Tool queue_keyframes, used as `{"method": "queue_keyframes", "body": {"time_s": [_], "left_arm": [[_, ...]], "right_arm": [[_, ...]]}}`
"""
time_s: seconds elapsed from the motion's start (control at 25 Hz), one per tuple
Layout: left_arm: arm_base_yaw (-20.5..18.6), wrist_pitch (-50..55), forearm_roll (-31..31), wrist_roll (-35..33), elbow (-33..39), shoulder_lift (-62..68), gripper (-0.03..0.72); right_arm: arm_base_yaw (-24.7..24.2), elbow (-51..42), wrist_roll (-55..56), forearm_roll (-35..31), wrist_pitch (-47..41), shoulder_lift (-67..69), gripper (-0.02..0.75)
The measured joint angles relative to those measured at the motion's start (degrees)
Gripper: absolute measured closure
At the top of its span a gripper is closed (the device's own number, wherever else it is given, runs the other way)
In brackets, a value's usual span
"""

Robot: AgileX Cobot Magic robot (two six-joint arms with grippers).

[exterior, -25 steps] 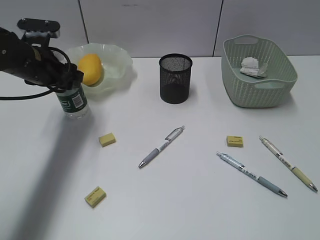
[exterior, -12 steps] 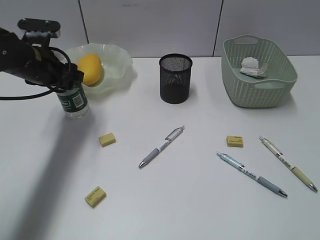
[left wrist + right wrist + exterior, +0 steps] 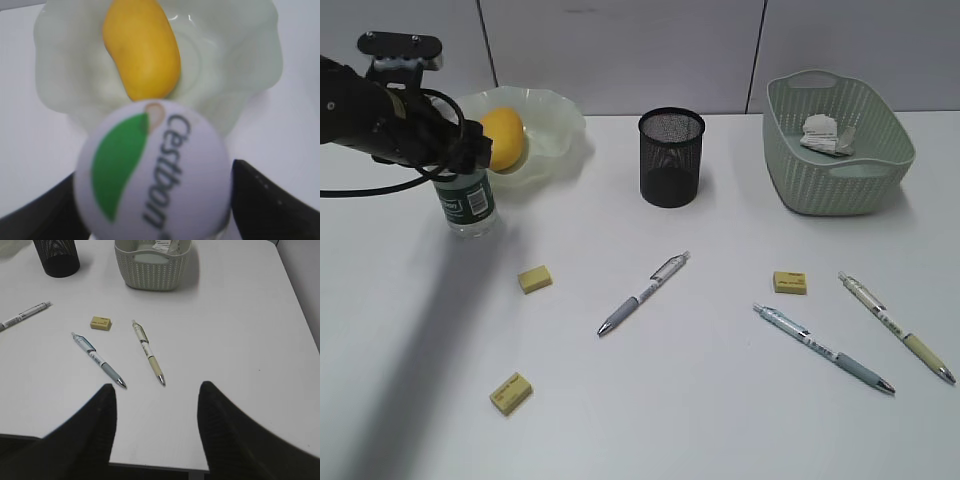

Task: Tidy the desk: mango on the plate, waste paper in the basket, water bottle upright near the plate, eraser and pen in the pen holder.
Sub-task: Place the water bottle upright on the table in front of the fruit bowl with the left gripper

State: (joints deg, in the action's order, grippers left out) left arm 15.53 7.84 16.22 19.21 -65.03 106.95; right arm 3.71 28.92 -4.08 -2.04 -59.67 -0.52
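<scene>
The water bottle (image 3: 467,205) stands upright on the surface (image 3: 650,400) just beside the plate (image 3: 555,125), which holds the mango (image 3: 503,138). The left end effector (image 3: 455,165) hangs over its cap with jaws spread either side and a gap showing on the right one, so it looks released, though whether the other jaw touches I cannot tell. The waste paper (image 3: 825,135) lies in the basket (image 3: 840,185). By my reading, the right end effector (image 3: 156,405) waits open above the surface because 3 pens and 3 erasers lie outside the pen holder (image 3: 671,158).
</scene>
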Motion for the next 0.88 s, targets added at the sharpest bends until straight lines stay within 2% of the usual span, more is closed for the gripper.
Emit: {"method": "queue_keyframes", "body": {"time_s": [0.28,0.88], "left_arm": [[0.4,1.1,0.0,0.0,0.0,-0.1,0.087],[1.1,10.4,-0.6,0.0,-0.1,-8.1,0.101]], "right_arm": [[0.0,0.0,0.0,0.0,0.0,0.0,0.316],[0.0,0.0,0.0,0.0,0.0,0.0,0.316]]}}
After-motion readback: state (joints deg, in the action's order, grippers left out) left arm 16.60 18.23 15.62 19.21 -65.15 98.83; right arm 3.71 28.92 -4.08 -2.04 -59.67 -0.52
